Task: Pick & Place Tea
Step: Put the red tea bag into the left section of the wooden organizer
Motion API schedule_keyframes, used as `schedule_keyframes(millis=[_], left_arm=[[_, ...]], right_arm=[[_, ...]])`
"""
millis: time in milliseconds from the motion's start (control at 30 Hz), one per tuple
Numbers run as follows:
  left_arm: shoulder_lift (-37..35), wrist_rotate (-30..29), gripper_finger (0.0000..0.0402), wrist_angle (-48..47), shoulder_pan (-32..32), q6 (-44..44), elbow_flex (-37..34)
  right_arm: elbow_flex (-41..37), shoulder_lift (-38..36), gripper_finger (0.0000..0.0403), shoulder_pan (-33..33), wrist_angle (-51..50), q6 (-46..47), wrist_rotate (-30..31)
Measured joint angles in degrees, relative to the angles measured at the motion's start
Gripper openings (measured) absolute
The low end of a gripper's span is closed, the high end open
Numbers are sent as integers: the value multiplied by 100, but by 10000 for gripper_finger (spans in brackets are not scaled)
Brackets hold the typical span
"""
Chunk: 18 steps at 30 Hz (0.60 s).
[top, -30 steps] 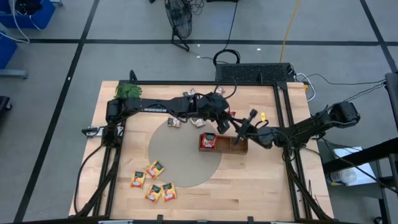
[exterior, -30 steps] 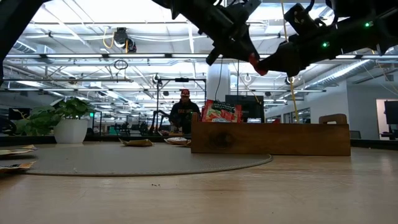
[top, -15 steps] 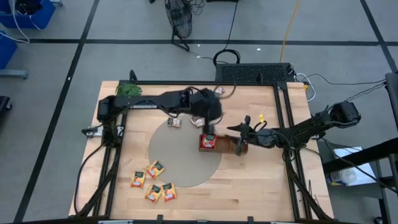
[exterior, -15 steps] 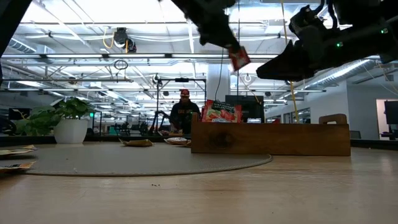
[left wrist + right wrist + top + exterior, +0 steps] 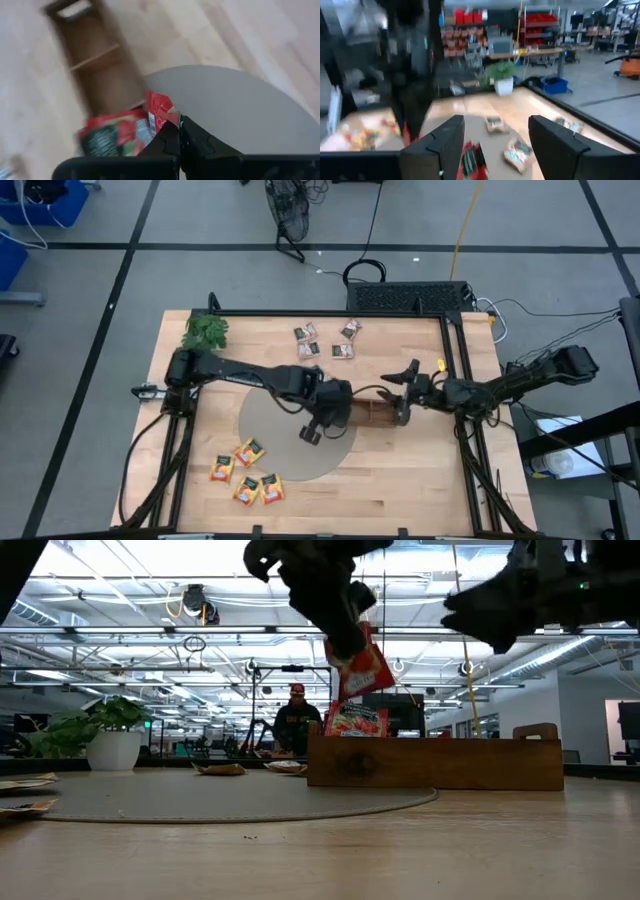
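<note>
One flat square red tea sachet (image 5: 360, 668) hangs tilted in the air, pinched at its upper corner, just above the red sachets (image 5: 353, 720) standing upright in the end compartment of the wooden tray. Four orange-yellow sachets (image 5: 247, 473) lie flat near the desk's front left corner. Four grey-white sachets (image 5: 327, 341) with dark patches lie flat near the back edge

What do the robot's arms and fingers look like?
Both arms are dark, nearly black, thin and jointed, with black cables along them. The left arm runs from the table's left edge, the right arm from its right edge. Each ends in two dark fingers: the left fingers are narrow and pointed, the right fingers broad, flat and rounded.
</note>
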Motion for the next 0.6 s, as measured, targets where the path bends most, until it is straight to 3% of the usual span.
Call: schedule_keyframes(millis=[200, 600], left_arm=[[208, 132, 3, 16, 208, 294, 0], [282, 566, 3, -89, 703, 362, 9]], right_arm=[[-595, -529, 197, -2, 236, 305, 4], [-784, -556, 196, -2, 268, 359, -7]])
